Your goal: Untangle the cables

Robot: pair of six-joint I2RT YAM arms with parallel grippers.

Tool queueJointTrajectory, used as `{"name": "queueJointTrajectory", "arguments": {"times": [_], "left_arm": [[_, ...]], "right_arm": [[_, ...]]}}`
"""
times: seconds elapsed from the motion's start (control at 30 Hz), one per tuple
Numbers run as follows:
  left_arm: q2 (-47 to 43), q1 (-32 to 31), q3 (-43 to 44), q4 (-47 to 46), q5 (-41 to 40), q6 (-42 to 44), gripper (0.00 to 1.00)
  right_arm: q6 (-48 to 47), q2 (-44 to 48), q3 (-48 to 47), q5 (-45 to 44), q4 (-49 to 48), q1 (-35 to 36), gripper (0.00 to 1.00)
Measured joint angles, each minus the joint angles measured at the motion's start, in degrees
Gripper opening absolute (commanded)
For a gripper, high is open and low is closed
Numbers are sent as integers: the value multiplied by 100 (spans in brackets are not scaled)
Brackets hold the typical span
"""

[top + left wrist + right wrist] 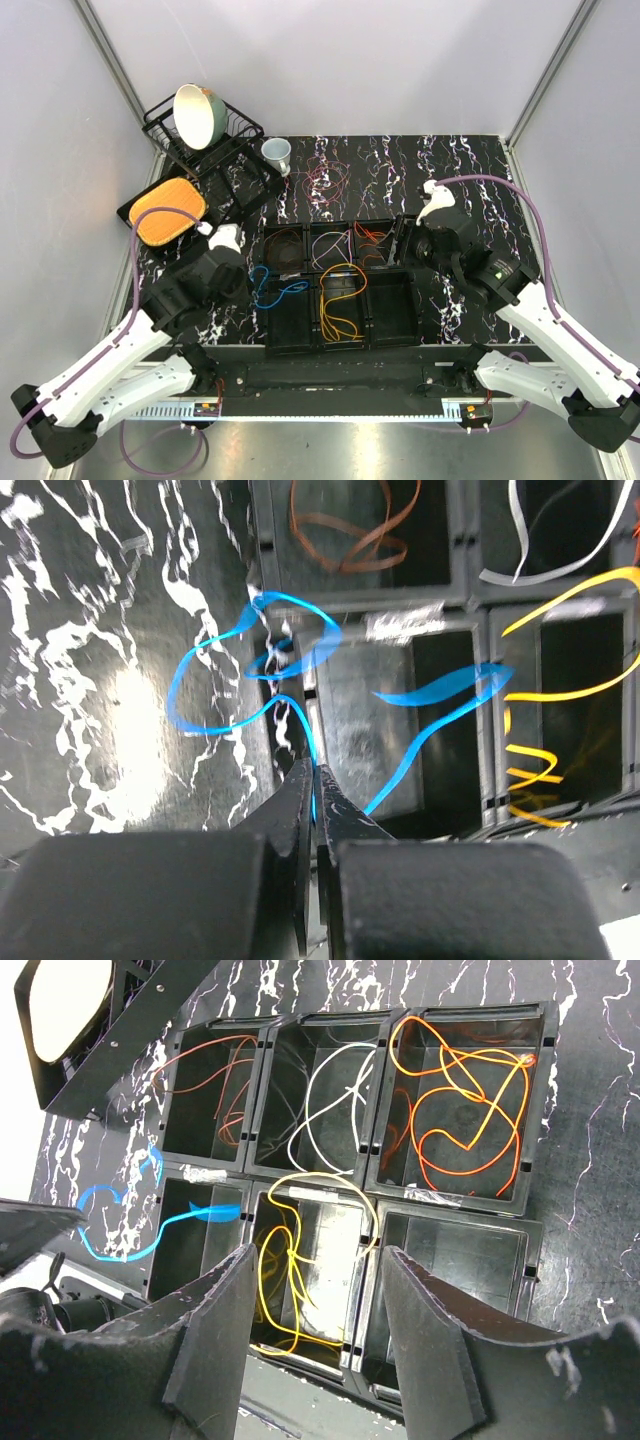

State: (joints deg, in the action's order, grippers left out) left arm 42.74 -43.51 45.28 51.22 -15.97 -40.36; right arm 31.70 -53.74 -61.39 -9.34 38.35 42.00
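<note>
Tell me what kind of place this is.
Probably a robot test cell: plain panel walls on metal posts, with a dish rack and a compartment tray of cables staged on a marbled table.

— How many bins (480, 1260) do we have on the desk (450, 170)?
— We count six, in two rows of three, on the one desk.
— And strand by strand?
— One blue cable (450, 683), one brown cable (372, 550), one white cable (312, 1090) and one yellow cable (290, 1255) that we can make out. Add an orange cable (497, 1100) and a redder cable (450, 1175). The loose tangle (325, 180) we cannot count.
— The rest?
— One bowl (197, 113), one cup (277, 153), one rack (235, 170), one orange tray (168, 212). Two arms (110, 370), so two tips: the left end effector (315, 780) and the right end effector (320, 1255).
</note>
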Motion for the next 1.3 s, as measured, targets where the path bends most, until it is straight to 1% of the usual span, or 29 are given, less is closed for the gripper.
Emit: {"name": "queueJointTrajectory", "arguments": {"times": [0.17,0.3,0.43,0.6,0.77,0.9,1.0,1.13,1.3], "left_arm": [[11,2,439,127,-184,90,0],[234,0,1023,299,-42,382,0],[695,0,2044,319,391,734,0],[1062,0,3248,483,960,944,0],[1102,0,4046,660,1449,1023,0],[1172,-4,4636,820,1648,1102,0],[1261,-4,4990,874,1777,1165,0],[1322,-4,5226,946,2004,1239,0],[1453,-4,5598,990,2070,1331,0]], "right_arm": [[0,0,2,2,-7,0,59],[0,-4,2,33,-48,0,59],[0,-35,2,85,-127,0,59],[0,-50,2,146,-131,0,59],[0,-48,4,149,-133,0,59],[2,-24,68,151,-177,0,59],[2,-7,105,151,-214,0,59],[2,44,153,153,-251,0,59],[4,103,190,151,-260,0,59]]}}
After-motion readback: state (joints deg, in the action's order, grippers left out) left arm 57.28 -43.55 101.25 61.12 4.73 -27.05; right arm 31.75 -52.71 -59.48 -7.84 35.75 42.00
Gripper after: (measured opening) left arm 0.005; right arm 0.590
